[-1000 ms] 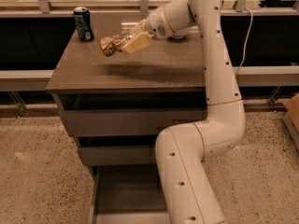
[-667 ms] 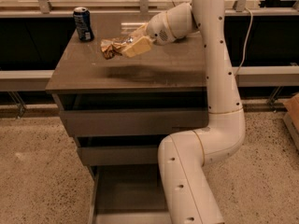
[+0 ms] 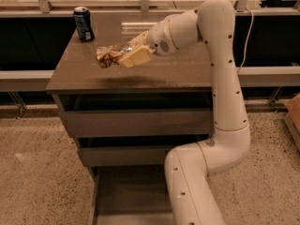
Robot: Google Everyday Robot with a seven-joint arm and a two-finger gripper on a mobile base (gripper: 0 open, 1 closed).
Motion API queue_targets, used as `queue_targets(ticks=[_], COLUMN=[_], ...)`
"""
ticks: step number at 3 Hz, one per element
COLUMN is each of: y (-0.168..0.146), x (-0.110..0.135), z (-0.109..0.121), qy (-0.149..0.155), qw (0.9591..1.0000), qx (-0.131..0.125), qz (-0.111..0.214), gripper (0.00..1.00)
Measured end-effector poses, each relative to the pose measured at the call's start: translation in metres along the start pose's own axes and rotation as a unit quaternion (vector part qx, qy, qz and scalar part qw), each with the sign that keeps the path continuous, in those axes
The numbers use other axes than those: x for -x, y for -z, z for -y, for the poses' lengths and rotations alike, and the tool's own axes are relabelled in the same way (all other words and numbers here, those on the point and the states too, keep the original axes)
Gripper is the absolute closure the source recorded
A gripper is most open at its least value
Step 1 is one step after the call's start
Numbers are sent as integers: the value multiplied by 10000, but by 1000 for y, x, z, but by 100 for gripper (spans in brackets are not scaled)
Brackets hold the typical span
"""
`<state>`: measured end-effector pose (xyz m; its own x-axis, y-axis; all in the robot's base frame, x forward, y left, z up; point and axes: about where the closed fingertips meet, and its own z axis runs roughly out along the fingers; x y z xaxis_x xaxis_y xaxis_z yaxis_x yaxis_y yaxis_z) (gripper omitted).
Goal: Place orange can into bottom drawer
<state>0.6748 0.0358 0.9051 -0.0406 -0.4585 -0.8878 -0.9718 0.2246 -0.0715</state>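
- The orange can (image 3: 108, 56) is crumpled and wrinkled, and its skin is a shiny patchwork of orange-tan, brown and silver glints.
- It lies roughly on its side and is lifted clear of the cabinet top (image 3: 154, 76), which carries a dark soft shadow below it.
- The gripper (image 3: 123, 57) is over the left-centre of the top. Its tan fingers (image 3: 137, 56) are clamped on the right end of the orange can, and the rest of the can sticks out to the left.
- The white arm (image 3: 220, 83) curves up from the floor at the right of the cabinet and bends over the top.
- A smooth dark blue can (image 3: 83, 24) stands upright at the back left corner, well apart from the orange can.
- The bottom drawer (image 3: 126, 191) is pulled out at floor level, a wide shallow grey tray below the two upper drawers (image 3: 136, 122).
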Motion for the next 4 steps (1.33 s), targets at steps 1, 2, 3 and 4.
queue_targets(ticks=[1,2,3,4], y=[12,24,23,10], x=[1,-6,-29,-57], z=[-23,-46,-74,-93], qy=[-77,-256,-428,-619], qw=[9999,9994,9976,9919], qx=[-109,-215,-132,166], qz=[10,-5,-519,-1095], gripper=[100,100,100,100])
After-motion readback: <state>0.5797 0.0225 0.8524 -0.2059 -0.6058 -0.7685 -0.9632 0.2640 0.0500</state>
